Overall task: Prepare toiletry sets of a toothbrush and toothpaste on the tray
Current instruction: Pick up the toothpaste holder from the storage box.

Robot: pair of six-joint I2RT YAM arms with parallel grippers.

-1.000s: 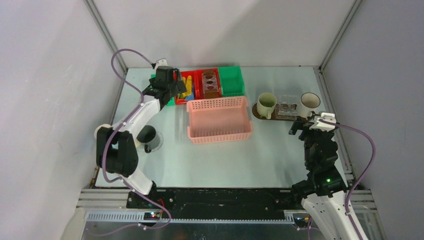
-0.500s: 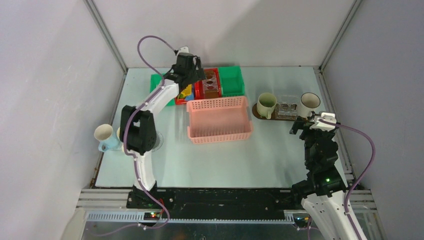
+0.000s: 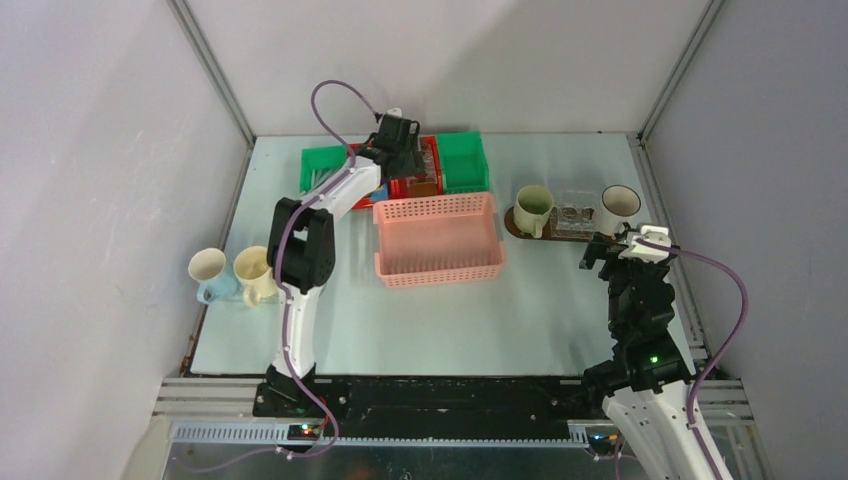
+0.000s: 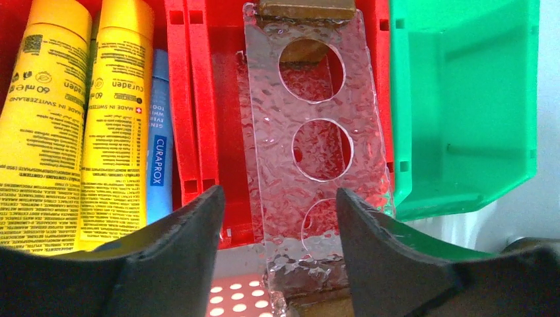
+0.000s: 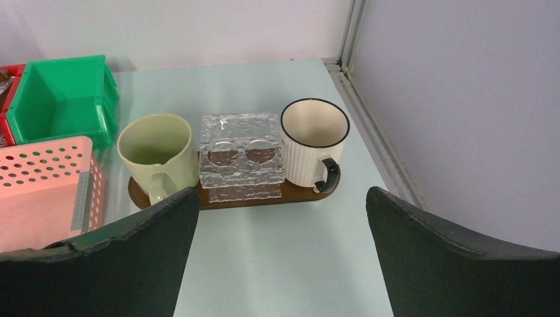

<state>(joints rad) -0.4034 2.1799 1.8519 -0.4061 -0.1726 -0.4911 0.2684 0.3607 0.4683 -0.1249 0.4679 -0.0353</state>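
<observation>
Top external view is showing the left arm reaching over the bench [image 3: 420,320] to the bins at its far edge, with the left end effector [image 3: 404,148] hanging above them. Left wrist view is showing this end effector standing open and holding nothing. Its two dark fingers [image 4: 178,244] are framing the near end of a clear textured plate [image 4: 310,165] with three round holes, which is lying in a red bin [image 4: 231,99]. Whether the fingers are touching the plate cannot be told. Two yellow tubes [image 4: 46,119] and a blue tube [image 4: 160,132] are lying side by side in the neighbouring red bin [image 4: 175,39] to the left, and a green bin [image 4: 462,99] is standing to the right. A pink basket [image 3: 438,240] is sitting just in front of the bins. The tray [image 5: 304,193] is lying at the far right of the bench, near the right arm. It is carrying a pale green mug [image 5: 158,148] at its left end, a white mug [image 5: 314,142] with a dark rim and handle at its right end, and a clear two-hole block [image 5: 241,162] between them. The right end effector [image 5: 282,198] is hovering just short of the tray, jaws standing fully apart and gripping nothing. A light blue mug [image 3: 208,270] and a cream mug [image 3: 255,272] are standing together at the bench's left edge.
</observation>
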